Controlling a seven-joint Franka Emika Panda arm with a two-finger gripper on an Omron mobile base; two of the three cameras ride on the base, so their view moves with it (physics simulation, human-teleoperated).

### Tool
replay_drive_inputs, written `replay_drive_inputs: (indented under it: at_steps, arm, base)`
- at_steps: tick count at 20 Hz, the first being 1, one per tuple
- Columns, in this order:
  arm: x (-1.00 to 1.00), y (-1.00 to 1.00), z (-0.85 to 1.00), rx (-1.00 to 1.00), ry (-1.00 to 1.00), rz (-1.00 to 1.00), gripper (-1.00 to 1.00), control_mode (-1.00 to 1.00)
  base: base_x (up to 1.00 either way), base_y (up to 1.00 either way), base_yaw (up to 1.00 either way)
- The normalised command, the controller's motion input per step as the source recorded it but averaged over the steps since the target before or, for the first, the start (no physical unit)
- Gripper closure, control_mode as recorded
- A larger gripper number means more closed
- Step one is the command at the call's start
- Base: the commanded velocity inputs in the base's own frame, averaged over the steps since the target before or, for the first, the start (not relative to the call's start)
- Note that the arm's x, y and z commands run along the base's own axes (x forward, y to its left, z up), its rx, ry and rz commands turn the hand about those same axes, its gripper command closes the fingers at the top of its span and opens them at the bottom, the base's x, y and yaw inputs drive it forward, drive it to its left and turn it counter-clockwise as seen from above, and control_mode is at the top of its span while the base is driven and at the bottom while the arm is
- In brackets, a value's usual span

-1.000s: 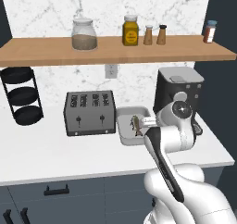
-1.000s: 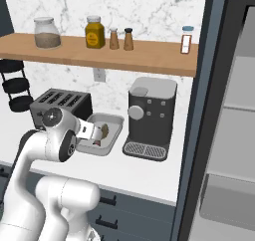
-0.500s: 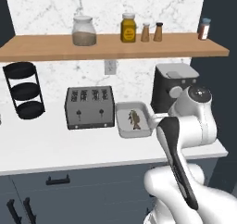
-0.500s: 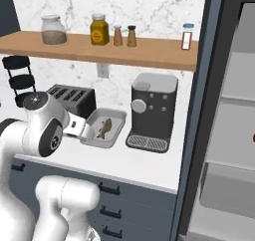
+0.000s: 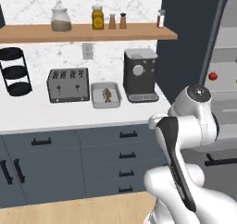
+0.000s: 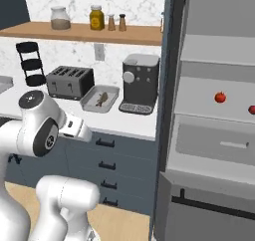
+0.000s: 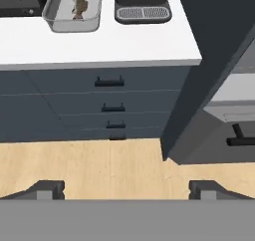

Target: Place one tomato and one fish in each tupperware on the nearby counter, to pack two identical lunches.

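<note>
You see one shallow light-grey rectangular tupperware tub point(image 5: 106, 95) resting on the flat white counter point(image 5: 69, 116), between the silver four-slot toaster point(image 5: 68, 84) on its left and the black coffee machine point(image 5: 139, 75) on its right. A small brown fish point(image 5: 106, 94) lies inside this tub, so by the look of it one item of that lunch is packed and the tomato is not yet added. To the right of the counter, the tall grey refrigerator point(image 6: 214, 110) stands open; a round red tomato point(image 6: 220, 97) sits on a middle shelf, and a second red object point(image 6: 252, 109) at the picture's right edge is likely another tomato, though it is cut off. The two-finger gripper point(image 7: 126, 189) carries nothing: in the hand view its dark fingertips point(image 7: 49, 189) stand well spread, pointing down at the wooden floor point(image 7: 99, 165) in front of the dark blue-grey drawers point(image 7: 109, 105). The gripper is well apart from both tub and shelf. The empty, spread posture suits a reach for a tomato next; treat that as a judgement. Expect the round tomato to roll if the fingers close off-centre.
</note>
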Motion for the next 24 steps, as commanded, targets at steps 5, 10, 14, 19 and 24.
replay_drive_inputs:
  at_steps: [5, 10, 14, 19, 24]
  arm:
    - [0.00, 0.00, 0.00, 0.00, 0.00, 0.00, -1.00, 1.00]
    - [0.00, 0.00, 0.00, 0.00, 0.00, 0.00, -1.00, 1.00]
    - [0.00, 0.00, 0.00, 0.00, 0.00, 0.00, -1.00, 1.00]
    - [0.00, 0.00, 0.00, 0.00, 0.00, 0.00, -1.00, 1.00]
    - [0.00, 0.00, 0.00, 0.00, 0.00, 0.00, -1.00, 1.00]
  base:
    - [-0.59, -1.00, -0.17]
    - [-0.17, -0.99, -0.09]
    - [0.25, -0.64, 0.00]
    - [0.70, -0.27, 0.00]
    - [0.67, -0.37, 0.00]
